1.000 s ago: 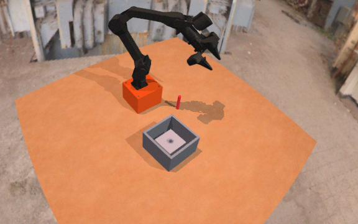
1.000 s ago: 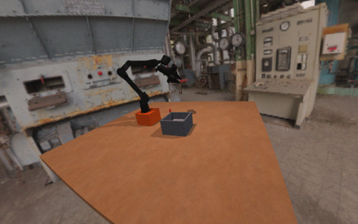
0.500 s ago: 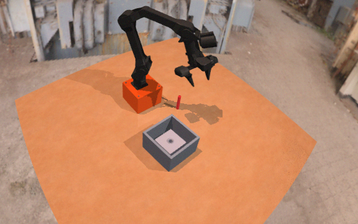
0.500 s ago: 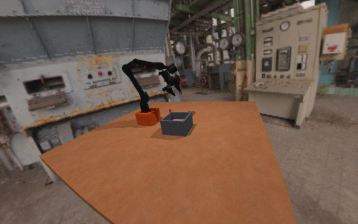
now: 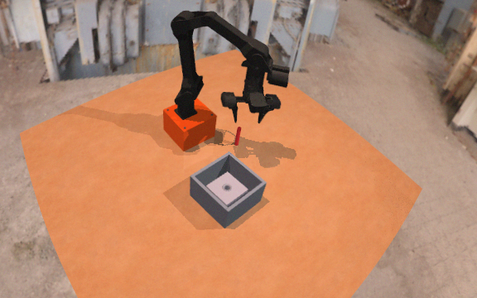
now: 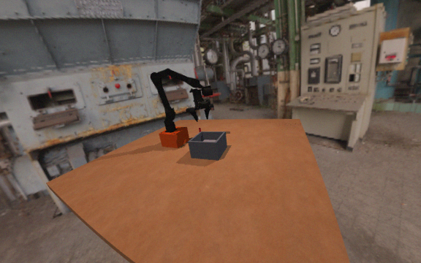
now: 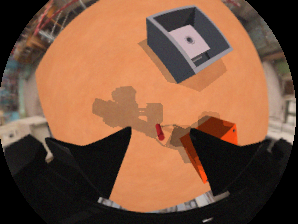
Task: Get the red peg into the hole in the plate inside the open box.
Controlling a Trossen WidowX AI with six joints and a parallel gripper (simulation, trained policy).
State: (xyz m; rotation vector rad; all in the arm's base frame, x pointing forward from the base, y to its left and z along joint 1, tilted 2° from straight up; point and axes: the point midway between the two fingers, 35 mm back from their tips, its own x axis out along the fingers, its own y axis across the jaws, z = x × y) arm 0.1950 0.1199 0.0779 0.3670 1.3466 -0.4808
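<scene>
The red peg (image 5: 238,136) (image 6: 199,129) (image 7: 159,132) stands upright on the table, behind the box in the top and exterior views. The open grey box (image 5: 207,199) (image 6: 205,150) (image 7: 165,47) holds a pale plate (image 5: 218,188) (image 7: 179,36) at its bottom, with a round hole (image 5: 227,187) (image 7: 189,40) at the plate's middle. My gripper (image 5: 248,122) (image 6: 202,120) (image 7: 161,131) is open and empty, pointing down above the table. In the wrist view the peg shows between the fingertips but well below them.
The arm's orange base (image 5: 185,134) (image 6: 174,139) (image 7: 220,132) stands beside the peg, to its left in the top view. The box stands in front of the base and peg, its walls rising around the plate. The orange table (image 5: 305,232) (image 6: 262,201) carries them all.
</scene>
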